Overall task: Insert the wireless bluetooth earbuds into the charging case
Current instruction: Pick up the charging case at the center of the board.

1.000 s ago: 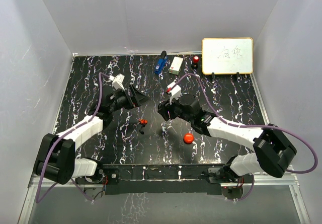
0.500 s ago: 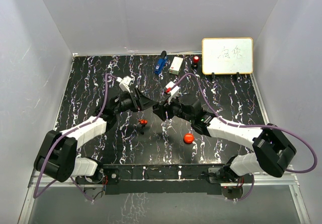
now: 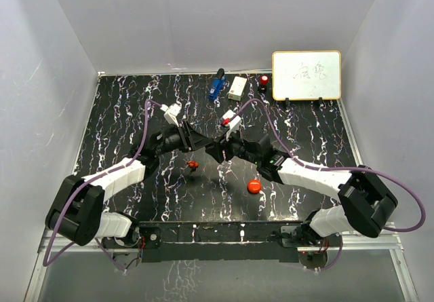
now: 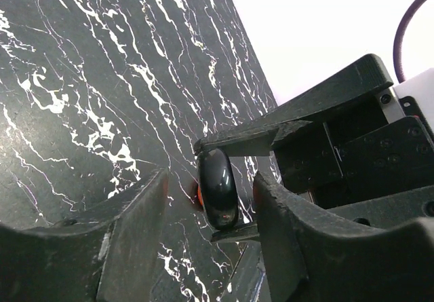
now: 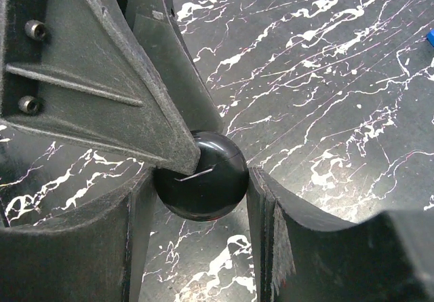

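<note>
A glossy black round disc (image 5: 201, 174) with an orange edge, apparently the charging case, hangs above the table with my right gripper (image 5: 200, 180) shut on it. In the left wrist view the disc (image 4: 218, 188) stands edge-on between the fingers of my left gripper (image 4: 210, 186), which is open, with a gap on each side. In the top view the two grippers (image 3: 202, 144) (image 3: 215, 147) meet tip to tip at the table's middle. A tiny red-and-black earbud (image 3: 193, 163) lies on the marble just below them. The other earbud is too dark to make out.
A red round puck (image 3: 254, 186) lies near the right arm. Along the back edge stand a blue object (image 3: 216, 86), a white box (image 3: 237, 88), a small red-and-black item (image 3: 263, 81) and a whiteboard (image 3: 306, 75). White walls enclose the table.
My left gripper has moved right to meet the right gripper and has narrowed around the black disc. The right gripper shifted slightly left, still holding the disc.
</note>
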Robot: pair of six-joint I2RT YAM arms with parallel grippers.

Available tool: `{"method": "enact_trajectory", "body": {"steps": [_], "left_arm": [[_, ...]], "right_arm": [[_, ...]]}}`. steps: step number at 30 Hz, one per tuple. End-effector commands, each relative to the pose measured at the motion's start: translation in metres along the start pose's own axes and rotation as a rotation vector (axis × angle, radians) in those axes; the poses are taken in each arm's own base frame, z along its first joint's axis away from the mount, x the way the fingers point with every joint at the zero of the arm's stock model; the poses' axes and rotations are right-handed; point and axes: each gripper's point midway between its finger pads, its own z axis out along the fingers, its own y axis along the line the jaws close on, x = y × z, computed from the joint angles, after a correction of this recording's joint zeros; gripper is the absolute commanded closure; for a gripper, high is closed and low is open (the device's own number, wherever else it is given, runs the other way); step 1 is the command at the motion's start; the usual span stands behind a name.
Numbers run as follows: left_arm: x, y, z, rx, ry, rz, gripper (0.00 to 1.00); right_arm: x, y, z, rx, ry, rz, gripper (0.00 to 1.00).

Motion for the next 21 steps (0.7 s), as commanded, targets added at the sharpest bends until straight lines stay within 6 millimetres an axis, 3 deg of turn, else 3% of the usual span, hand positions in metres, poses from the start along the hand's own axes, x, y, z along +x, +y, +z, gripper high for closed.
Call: {"method": "enact_trajectory", "body": {"steps": [1, 6, 16, 21], "left_arm": [[-0.0006, -0.0078, -0.0001, 0.035, -0.008, 0.028, 0.52], [-0.0011, -0.0088, -0.0011, 0.039, -0.014, 0.034, 0.59], [0.0008, -0.011, 0.0001, 0.061, -0.014, 0.029, 0.61], [0.0005, -0.0125, 0.001, 0.07, -0.011, 0.028, 0.76]], "right_arm": [[-0.0277, -0.0004, 0.0035, -0.007, -0.094, -0.009, 0.66], [-0.0282, -0.0021, 0.0032, -0.005, -0.097, 0.0, 0.66], [-0.0299, -0.0009, 0.003, -0.02, -0.104, 0.007, 0.66], [-0.0288, -0.0003, 0.0034, -0.023, -0.103, 0.009, 0.66]]}}
